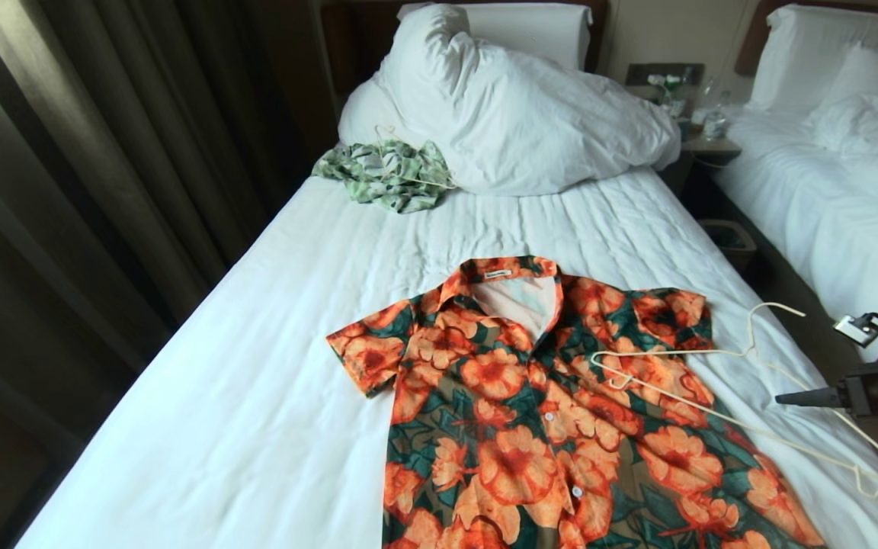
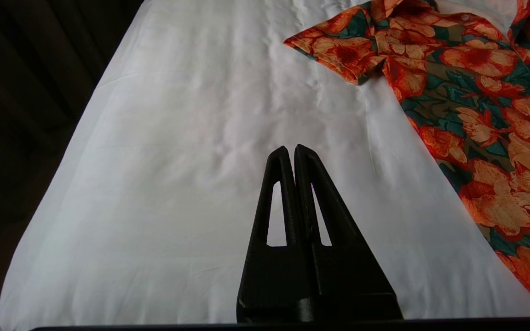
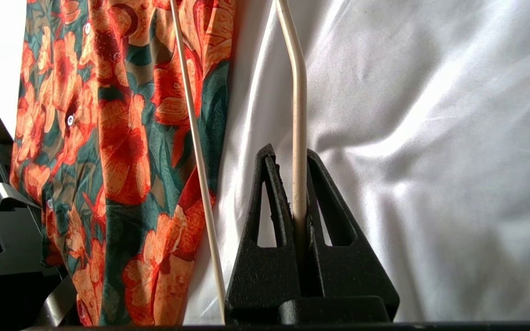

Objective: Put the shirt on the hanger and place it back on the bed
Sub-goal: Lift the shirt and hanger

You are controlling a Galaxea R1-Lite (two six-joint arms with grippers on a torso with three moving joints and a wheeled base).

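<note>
The shirt [image 1: 553,412] is spread flat and face up on the white sheet of the bed [image 1: 256,381], collar toward the duvet [image 1: 515,107], still buttoned except at the neck. The hanger [image 1: 721,381] is seen lying across the shirt's shoulder and side nearest the robot's right, its hook out over the bare sheet, one notch loop resting on the fabric. The right gripper [image 3: 295,184] is closed on one wire of the hanger, the cream rod pinched between the two black fingers in the right wrist view; a second, thinner wire [image 3: 198,184] runs just beside it, outside the grip. In the head view the right gripper [image 1: 789,398] is seen at the bed's right edge, near the hanger's lower arm. The left gripper [image 2: 291,156] is shut on nothing and parked over the bare sheet, apart from the shirt's sleeve. The step in hand is judged to be the pickup of the hanger: grasp made, lift not yet done. Next, the hanger likely needs to be raised clear of the cloth and one end fed into the collar opening or a shoulder, with the left gripper probably needed to hold the fabric open. A pale green garment [image 1: 389,174] lies by the duvet, not part of the task.
</note>
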